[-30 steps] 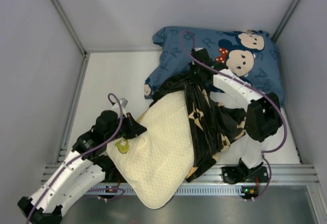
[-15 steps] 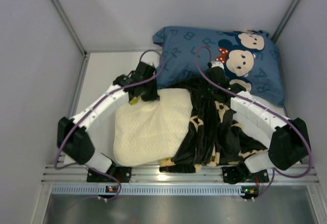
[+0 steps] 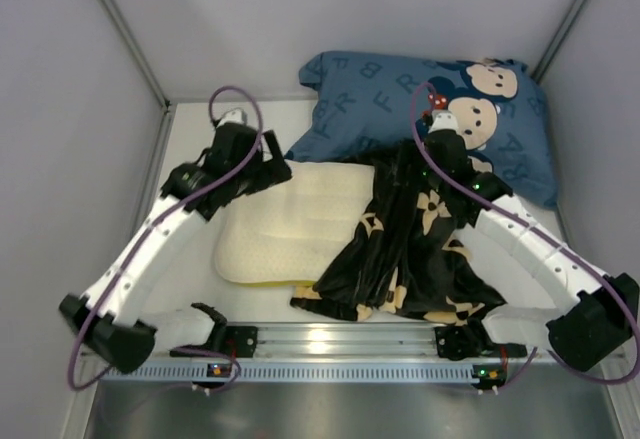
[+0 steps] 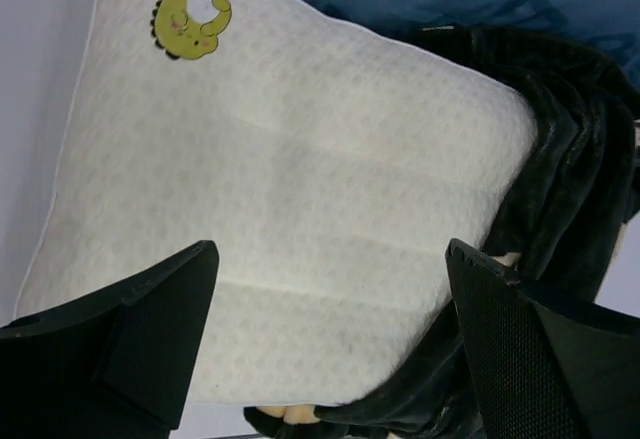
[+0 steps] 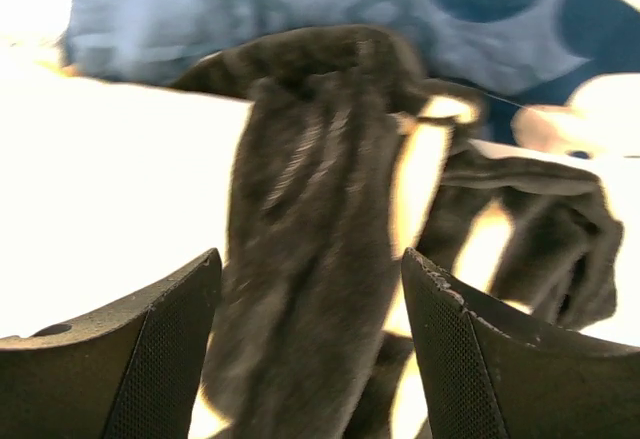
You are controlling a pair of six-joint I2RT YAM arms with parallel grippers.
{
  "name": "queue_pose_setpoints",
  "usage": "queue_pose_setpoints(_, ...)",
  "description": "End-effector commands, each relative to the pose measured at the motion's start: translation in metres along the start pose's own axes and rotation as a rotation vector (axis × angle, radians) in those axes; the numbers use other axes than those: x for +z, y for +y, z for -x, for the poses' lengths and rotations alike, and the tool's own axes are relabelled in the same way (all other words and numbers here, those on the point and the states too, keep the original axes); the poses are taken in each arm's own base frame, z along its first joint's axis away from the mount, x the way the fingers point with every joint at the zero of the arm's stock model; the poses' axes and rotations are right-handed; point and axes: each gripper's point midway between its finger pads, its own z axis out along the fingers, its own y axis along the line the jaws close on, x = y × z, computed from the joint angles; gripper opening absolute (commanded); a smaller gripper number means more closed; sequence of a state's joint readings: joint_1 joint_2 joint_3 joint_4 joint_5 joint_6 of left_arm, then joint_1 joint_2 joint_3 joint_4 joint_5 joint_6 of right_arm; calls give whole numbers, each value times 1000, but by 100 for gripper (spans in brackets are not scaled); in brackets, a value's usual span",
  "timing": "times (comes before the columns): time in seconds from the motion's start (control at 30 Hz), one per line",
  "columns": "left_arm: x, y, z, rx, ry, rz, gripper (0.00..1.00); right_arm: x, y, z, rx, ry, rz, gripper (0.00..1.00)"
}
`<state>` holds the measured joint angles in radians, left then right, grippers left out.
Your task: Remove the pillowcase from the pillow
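White table (image 3: 190, 134) between grey walls: on its left side the left arm stretches toward the far edge, with the left gripper (image 4: 330, 254) spread wide and empty above the pillow (image 3: 285, 224). The pillow lies flat mid-table; a second ago it overhung the near edge. The pillowcase (image 3: 410, 249) wraps only the pillow's right end, and the right gripper (image 5: 310, 254), fingers apart and clamping nothing, hovers at its bunched far end before the blue pillow (image 3: 380, 89) in the far right corner.

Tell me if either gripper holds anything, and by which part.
Nothing is held. The left gripper hangs open over the pillow; the right gripper hangs open over the bunched pillowcase.
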<state>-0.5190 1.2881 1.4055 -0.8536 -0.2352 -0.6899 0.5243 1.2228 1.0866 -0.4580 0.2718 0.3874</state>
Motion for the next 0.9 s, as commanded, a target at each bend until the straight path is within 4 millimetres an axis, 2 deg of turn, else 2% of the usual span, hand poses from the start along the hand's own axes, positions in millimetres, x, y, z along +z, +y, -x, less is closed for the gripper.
queue_pose_setpoints(0.0, -46, 31, -17, -174, -67, -15, 99, -26, 39, -1, -30, 2, 179, 69)
queue_pose_setpoints(0.03, -43, 42, -40, -199, -31, -11, 98, -29, 44, -9, -48, 17, 203, 68)
queue_pose_setpoints(0.07, -49, 42, -47, -248, -26, -46, 98, -36, 50, -13, -54, 20, 234, 68)
queue_pose_setpoints(0.1, -67, 41, -50, -272, -48, -123, 98, -44, 64, -23, -73, 46, 296, 68)
queue_pose_setpoints(0.13, -70, 35, -54, -287, -48, -185, 98, -46, 69, -38, -84, 79, 327, 68)
queue_pose_setpoints(0.17, -66, 33, -79, -303, 35, -230, 96, -54, 75, -44, -95, 86, 364, 68)
queue_pose_setpoints(0.2, -69, 29, -88, -318, 64, -269, 95, -63, 87, -55, -118, 102, 408, 67)
queue_pose_setpoints(0.23, -74, 25, -97, -325, 95, -322, 93, -64, 86, -69, -121, 127, 406, 67)
queue_pose_setpoints(0.27, -68, 22, -116, -334, 166, -349, 90, -72, 89, -73, -126, 123, 426, 67)
queue_pose_setpoints(0.33, -63, 25, -130, -347, 205, -344, 88, -78, 92, -94, -138, 156, 446, 67)
queue_pose_setpoints(0.37, -55, 31, -141, -373, 237, -316, 88, -83, 91, -97, -134, 152, 457, 67)
queue_pose_setpoints(0.43, -50, 32, -150, -393, 262, -309, 89, -84, 88, -111, -140, 172, 462, 67)
queue_pose_setpoints(0.5, -44, 30, -159, -399, 287, -325, 88, -86, 84, -116, -138, 172, 461, 67)
queue_pose_setpoints(0.57, -43, 26, -164, -330, 289, -327, 88, -86, 78, -124, -141, 180, 455, 67)
queue_pose_setpoints(0.6, -42, 25, -157, -306, 245, -308, 88, -86, 77, -126, -143, 182, 453, 67)
queue_pose_setpoints(0.67, -43, 16, -160, -234, 241, -307, 88, -87, 73, -130, -146, 186, 448, 67)
queue_pose_setpoints(0.7, -32, 15, -163, -196, 245, -257, 89, -87, 72, -131, -148, 189, 444, 67)
queue_pose_setpoints(0.73, -34, 4, -157, -148, 218, -252, 89, -87, 71, -133, -153, 195, 442, 66)
queue_pose_setpoints(0.77, -30, 2, -159, -103, 220, -225, 89, -88, 70, -132, -156, 192, 444, 66)
queue_pose_setpoints(0.8, -18, 4, -167, -66, 246, -150, 89, -88, 69, -131, -162, 189, 440, 66)
queue_pose_setpoints(0.87, -18, 8, -168, -11, 225, -54, 88, -89, 67, -131, -170, 188, 431, 66)
